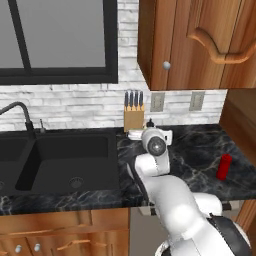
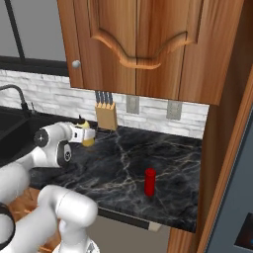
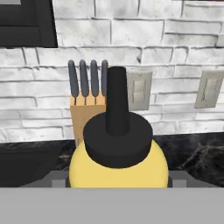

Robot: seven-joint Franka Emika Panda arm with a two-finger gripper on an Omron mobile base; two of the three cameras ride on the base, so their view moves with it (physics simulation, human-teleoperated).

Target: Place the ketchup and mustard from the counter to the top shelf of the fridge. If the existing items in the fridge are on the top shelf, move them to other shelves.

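Hand view puts the mustard point(image 3: 118, 168) right up against the lens, its yellow body low in the middle, with a dark cap and a dark pointed tip rising from it. The bottle sits between the two finger tips, whose grey pads point(image 3: 56, 178) show at either side of it, so the hand point(image 2: 85, 134) appears closed on the bottle's sides, jaws part-way apart around it. In the right base view the hand holds the yellow bottle at the back left of the desk point(image 2: 128, 163), just in front of the knife block point(image 2: 106, 116); whether the bottle's base touches the marble I cannot tell.

Further out on the desk, the ketchup point(image 2: 149, 182) stands upright and alone on the dark veined top, well apart from the hand and toward the right edge. The black sink point(image 1: 65, 160) lies to the left of the arm, with its faucet point(image 1: 20, 117) behind it.

Behind everything runs the white brick wall point(image 3: 175, 43), carrying two outlet plates point(image 3: 139, 91). Wooden cabinets point(image 2: 148, 44) hang above.
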